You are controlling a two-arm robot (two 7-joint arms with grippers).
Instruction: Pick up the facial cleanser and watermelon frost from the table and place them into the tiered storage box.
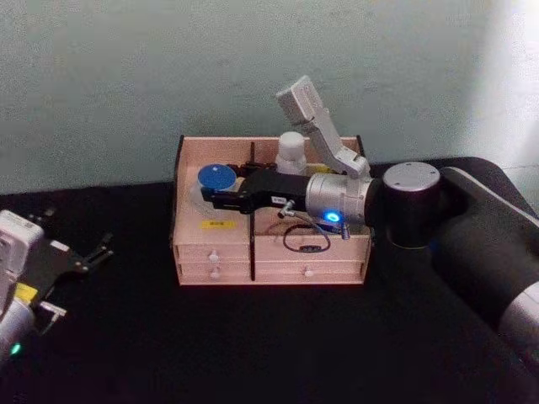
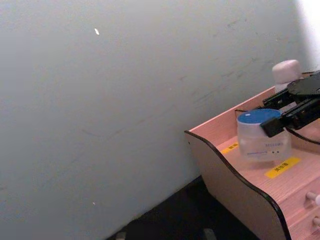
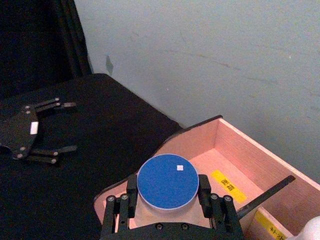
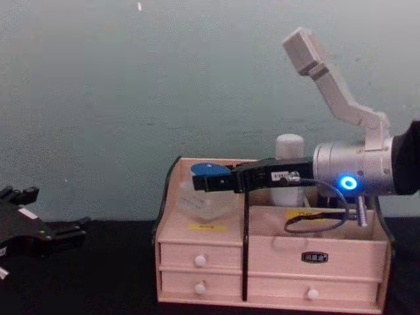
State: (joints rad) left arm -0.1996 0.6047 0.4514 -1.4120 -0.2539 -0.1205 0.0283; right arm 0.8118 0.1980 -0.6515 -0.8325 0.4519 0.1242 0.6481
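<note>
The watermelon frost (image 1: 217,177), a squat clear jar with a blue lid, is held in the left compartment of the tiered storage box (image 1: 219,252). My right gripper (image 1: 217,188) reaches in from the right and is shut on the jar, one finger on each side of it (image 3: 167,192). In the left wrist view the jar (image 2: 262,137) hangs just above the compartment floor. The facial cleanser (image 1: 291,151), a white bottle with a rounded cap, stands upright in the back right compartment (image 4: 289,147). My left gripper (image 1: 80,231) rests open at the table's left, well clear of the box.
The box (image 4: 262,249) stands on a black table close to a pale green wall. It has a dark centre divider (image 1: 252,210), yellow labels and white-knobbed drawers. A loop of cable (image 1: 303,240) hangs from my right wrist over the box's front right section.
</note>
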